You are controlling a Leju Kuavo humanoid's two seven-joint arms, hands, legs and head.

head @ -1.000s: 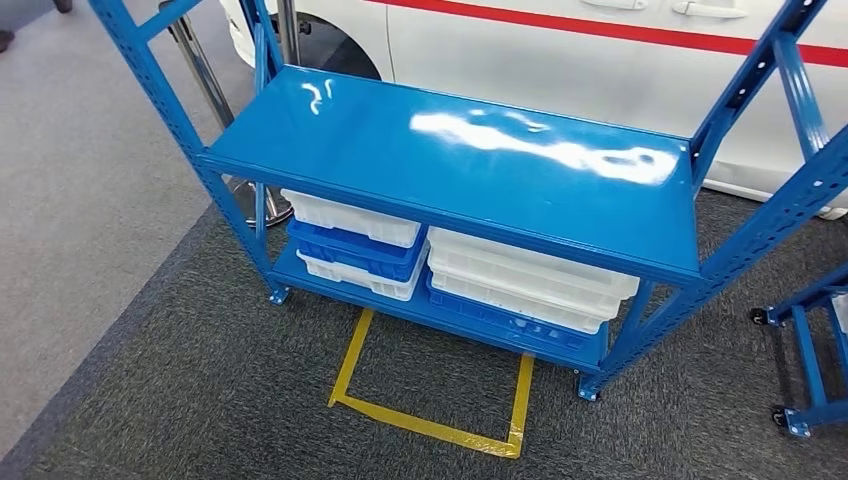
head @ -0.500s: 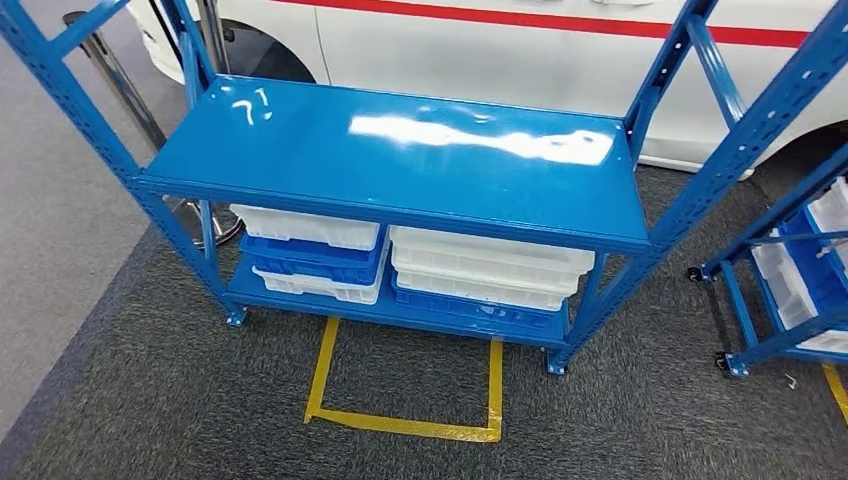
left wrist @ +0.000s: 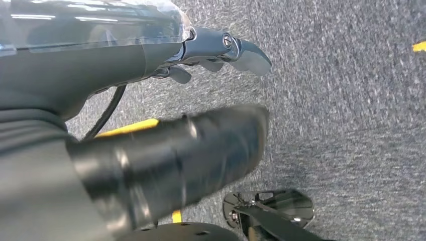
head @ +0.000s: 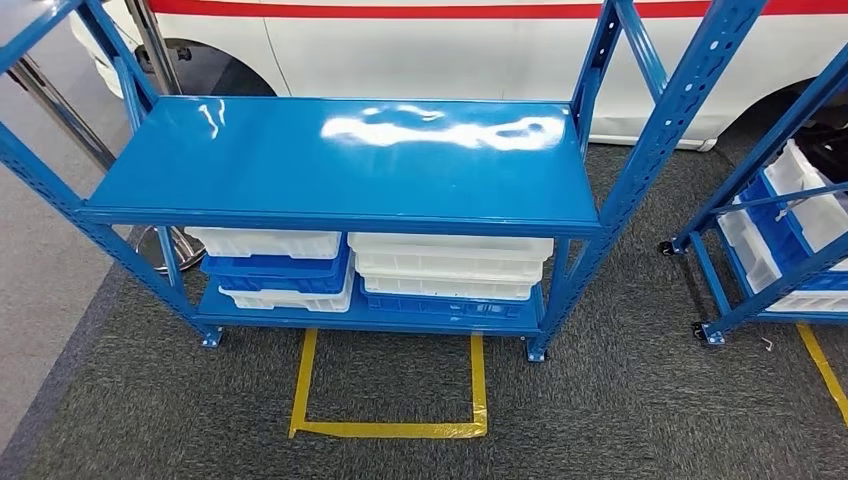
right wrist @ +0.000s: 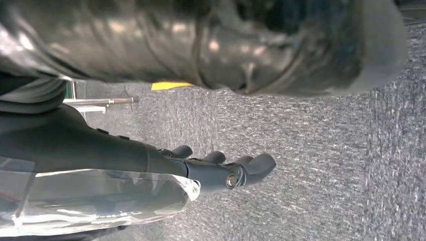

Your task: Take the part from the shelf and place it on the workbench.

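— What do we see in front of us?

— A blue shelf (head: 340,165) on dark carpet (head: 400,400), its top board bare and glossy. On its lower board we see stacked white and blue trays (head: 448,268). A yellow tape outline (head: 388,428) lies on the carpet just before it, and a white car (head: 430,50) with a red stripe stands behind. A second blue rack (head: 775,250) with trays stands off to the right.

— And the part?

— We cannot tell where it is; the shelf's top board carries nothing we can make out, and the trays' insides are hidden.

— Our hands?

— Both hang low over the carpet, well apart from the shelf. Our left hand (left wrist: 221,50) holds nothing, its fingers (left wrist: 251,57) stretched out and loosely apart. Our right hand (right wrist: 221,168) is the same: fingers extended, slightly curved, nothing in them, only carpet beyond the fingertips.
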